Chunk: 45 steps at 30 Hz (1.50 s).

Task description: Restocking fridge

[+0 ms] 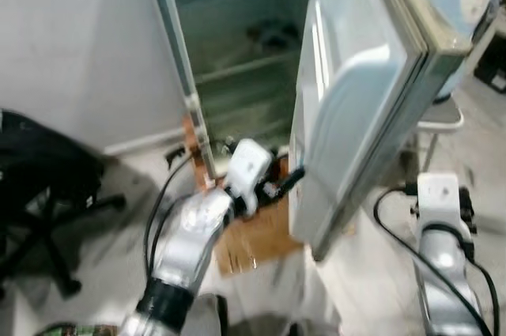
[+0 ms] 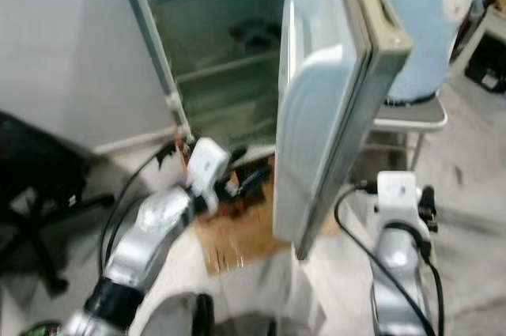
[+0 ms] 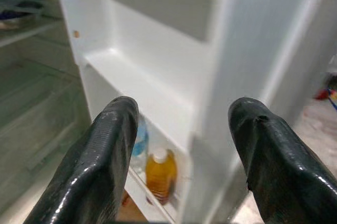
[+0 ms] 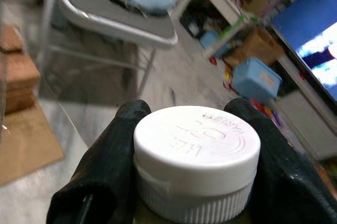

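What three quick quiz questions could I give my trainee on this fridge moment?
1. True or false: the fridge door is open.
2. What does the right gripper hold? A) a container with a white ribbed cap B) an orange bottle C) nothing
3. Fill in: in the left wrist view, the orange bottle stands in the door's lower ____, seen between the open fingers of the left gripper.

Key: 1 true; 2 A; 3 shelf.
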### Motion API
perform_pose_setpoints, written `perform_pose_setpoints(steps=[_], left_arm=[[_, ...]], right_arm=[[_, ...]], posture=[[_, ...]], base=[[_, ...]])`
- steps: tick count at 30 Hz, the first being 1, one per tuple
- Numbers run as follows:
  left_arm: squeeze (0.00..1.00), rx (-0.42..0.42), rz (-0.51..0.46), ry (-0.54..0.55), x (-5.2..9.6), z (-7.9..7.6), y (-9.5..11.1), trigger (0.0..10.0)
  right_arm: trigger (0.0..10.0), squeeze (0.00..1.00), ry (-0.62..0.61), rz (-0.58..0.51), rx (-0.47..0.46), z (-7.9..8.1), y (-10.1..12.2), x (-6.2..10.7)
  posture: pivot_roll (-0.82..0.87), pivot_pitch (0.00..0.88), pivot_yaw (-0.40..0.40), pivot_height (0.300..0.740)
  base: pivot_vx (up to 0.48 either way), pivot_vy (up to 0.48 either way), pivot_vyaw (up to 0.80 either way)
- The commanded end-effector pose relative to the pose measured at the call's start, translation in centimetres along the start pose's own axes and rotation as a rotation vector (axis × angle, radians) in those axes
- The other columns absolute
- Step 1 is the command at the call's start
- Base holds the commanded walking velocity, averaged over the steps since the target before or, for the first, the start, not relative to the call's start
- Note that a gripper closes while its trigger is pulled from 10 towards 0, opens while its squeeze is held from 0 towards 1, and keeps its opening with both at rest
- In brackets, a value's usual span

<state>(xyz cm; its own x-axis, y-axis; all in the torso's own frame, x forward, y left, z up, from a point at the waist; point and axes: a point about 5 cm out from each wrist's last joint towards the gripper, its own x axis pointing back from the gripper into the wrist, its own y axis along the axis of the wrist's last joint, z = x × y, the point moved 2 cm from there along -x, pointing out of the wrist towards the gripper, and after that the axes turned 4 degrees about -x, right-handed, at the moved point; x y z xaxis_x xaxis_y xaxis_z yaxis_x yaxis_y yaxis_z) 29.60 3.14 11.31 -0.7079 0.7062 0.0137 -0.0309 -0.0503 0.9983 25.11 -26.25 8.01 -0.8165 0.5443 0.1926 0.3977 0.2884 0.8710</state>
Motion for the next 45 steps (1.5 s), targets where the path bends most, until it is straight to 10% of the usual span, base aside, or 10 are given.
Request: perform_pose_setpoints(steps=[1,22,31,45], left_arm=[[0.0,-0.008,-0.015,0.009,0.1,-0.2,0.3,10.0],[0.0,0.011,0.036,0.233,3.6,1.9,-1.8,10.0],[0.0,-0.029,0.058,0.391,4.2,4.7,-1.9,10.0],[0.0,-0.018,0.047,0.396,3.6,4.4,-1.8,10.0]], right_arm=[[10.0,0.0,-0.016,0.003,0.003,-0.5,-0.1,0.1],[10.0,0.0,0.052,-0.019,-0.098,1.5,1.1,-0.7],[10.0,0.0,0.116,-0.05,-0.16,2.5,1.6,-0.7],[10.0,0.0,0.175,-0.075,-0.176,3.6,2.1,-0.4]], posture=[[-0.05,0.136,-0.008,0.74],[-0.03,0.095,-0.005,0.74],[-0.03,0.099,0.001,0.74],[-0.03,0.1,0.002,0.74]], base=[[0.0,0.0,-0.77],[0.0,0.0,-0.2],[0.0,-0.037,-0.7],[0.0,-0.444,0.0]])
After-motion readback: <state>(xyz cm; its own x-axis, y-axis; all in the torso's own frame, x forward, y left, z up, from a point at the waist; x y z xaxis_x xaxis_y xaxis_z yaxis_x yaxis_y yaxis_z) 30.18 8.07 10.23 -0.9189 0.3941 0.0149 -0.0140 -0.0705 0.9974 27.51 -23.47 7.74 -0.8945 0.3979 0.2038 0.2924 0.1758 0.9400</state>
